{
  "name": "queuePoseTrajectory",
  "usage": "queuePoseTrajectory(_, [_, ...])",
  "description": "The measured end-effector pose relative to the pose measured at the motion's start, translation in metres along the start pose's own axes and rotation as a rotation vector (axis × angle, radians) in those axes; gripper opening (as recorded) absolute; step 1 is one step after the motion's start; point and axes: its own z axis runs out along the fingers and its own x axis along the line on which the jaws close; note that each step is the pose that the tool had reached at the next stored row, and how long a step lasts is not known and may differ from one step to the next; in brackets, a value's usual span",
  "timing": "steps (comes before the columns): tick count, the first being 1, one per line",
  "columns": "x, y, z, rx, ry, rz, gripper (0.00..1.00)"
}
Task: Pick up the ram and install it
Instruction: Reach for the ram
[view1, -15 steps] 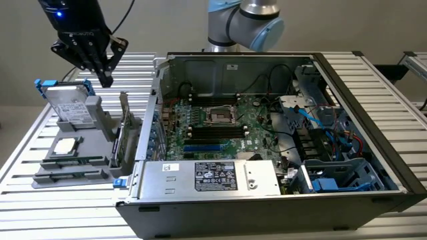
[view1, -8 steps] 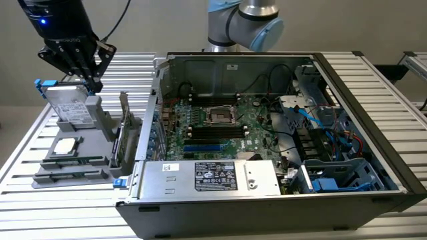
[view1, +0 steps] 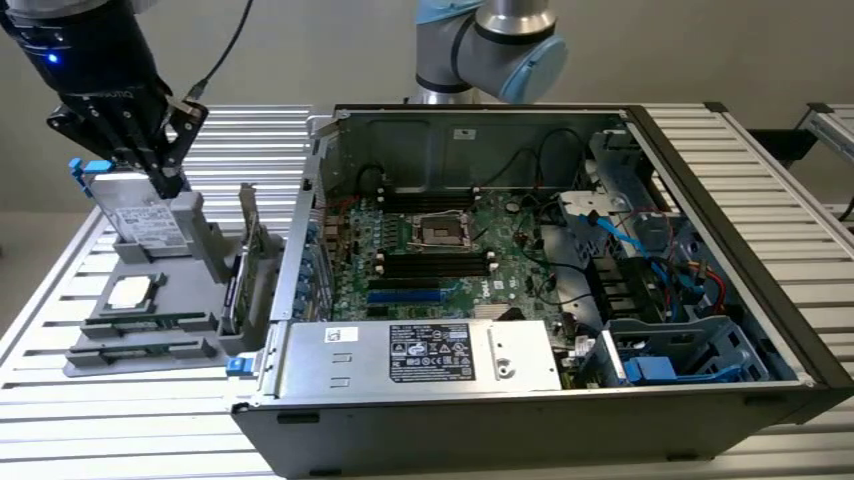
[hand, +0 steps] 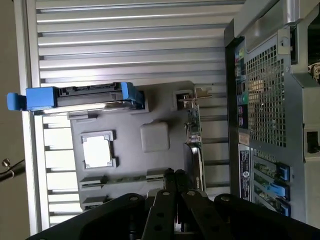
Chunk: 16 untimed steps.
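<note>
Closest to the lens, the end effector (hand: 175, 175) shows black links cut off by the frame edge, its fingers pressed together on nothing. In the exterior view it hangs at upper left over a blue-railed hard drive (view1: 144, 215). The ram (view1: 150, 322) lies at lower left, half sunk in a slot of a gray fixture (view1: 187, 358). A ribbed aluminium worktop (view1: 761, 150) carries the open computer case (view1: 534, 420). The power supply (view1: 427, 352) label is too small to read.
</note>
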Motion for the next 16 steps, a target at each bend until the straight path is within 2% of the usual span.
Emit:
queuePoseTrajectory(11, [0.026, -0.021, 0.0081, 0.0015, 0.02, 0.001, 0.1])
queuePoseTrajectory(16, [0.033, -0.0309, 0.0119, 0.0024, 0.033, 0.001, 0.1])
